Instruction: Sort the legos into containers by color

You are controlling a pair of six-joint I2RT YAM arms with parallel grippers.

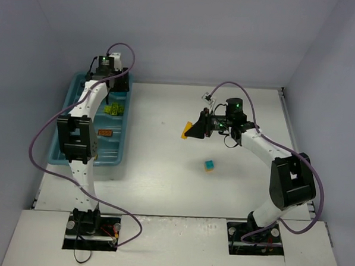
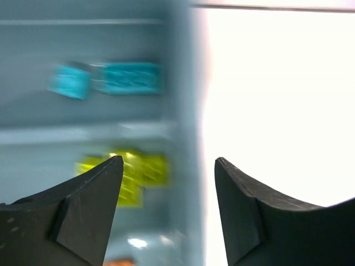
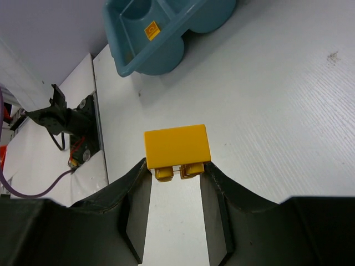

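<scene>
My right gripper (image 3: 176,166) is shut on an orange-yellow brick (image 3: 177,147) and holds it above the table; it also shows in the top view (image 1: 187,130). A cyan brick (image 1: 209,165) lies on the table near it. The teal tray (image 1: 119,157) stands at the left, holding lime-green bricks (image 1: 114,109) and an orange brick (image 1: 105,132). My left gripper (image 2: 169,166) is open and empty over the tray's right rim (image 2: 186,138). Below it I see blurred cyan bricks (image 2: 130,78) in one compartment and lime-yellow bricks (image 2: 136,174) in the one beside it.
White walls close in the table at the back and both sides. The left arm (image 1: 82,134) stretches over the tray. The tray's end and the left arm's base (image 3: 61,116) show in the right wrist view.
</scene>
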